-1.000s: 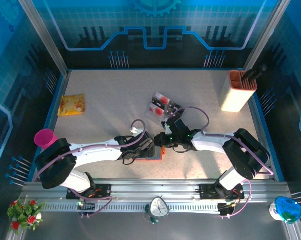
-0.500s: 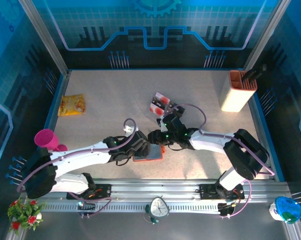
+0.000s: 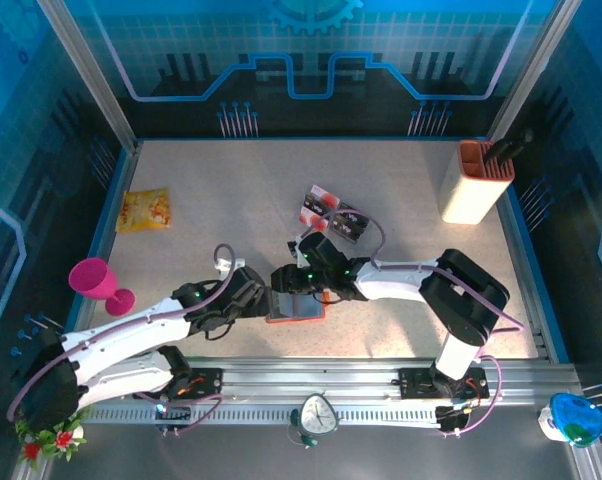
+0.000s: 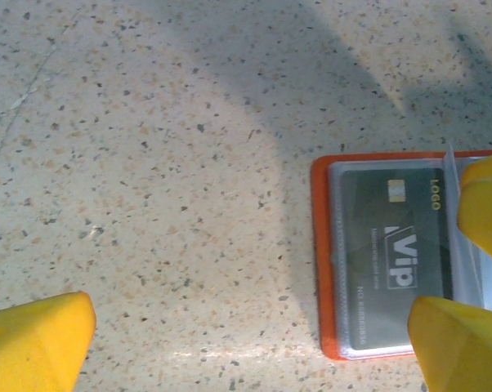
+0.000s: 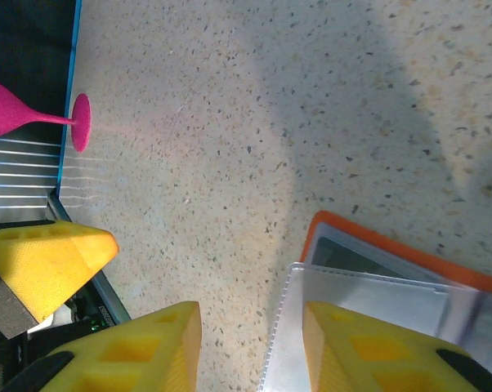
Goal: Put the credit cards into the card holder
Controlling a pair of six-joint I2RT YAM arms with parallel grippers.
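The orange card holder (image 3: pixel 299 306) lies open on the table near the front edge. One dark credit card marked VIP (image 4: pixel 385 253) sits inside a clear pocket of the card holder (image 4: pixel 321 245). More credit cards (image 3: pixel 326 208) lie further back. My left gripper (image 4: pixel 246 347) stands wide open just left of the holder, over bare table. My right gripper (image 5: pixel 250 351) hovers at the holder's left edge with its jaws apart. One of its fingers (image 5: pixel 377 351) rests against a raised clear pocket leaf (image 5: pixel 352 298), whose edge juts into the gap unclamped.
A pink goblet (image 3: pixel 96 280) stands at the left edge, with a yellow snack packet (image 3: pixel 144 210) behind it. A tall cream-and-orange container (image 3: pixel 476 185) stands at the back right. The metal rail (image 3: pixel 311 385) runs along the near edge.
The left arm has drawn back to the left, off the holder. The right gripper has slid left over the holder and its jaws have spread wider.
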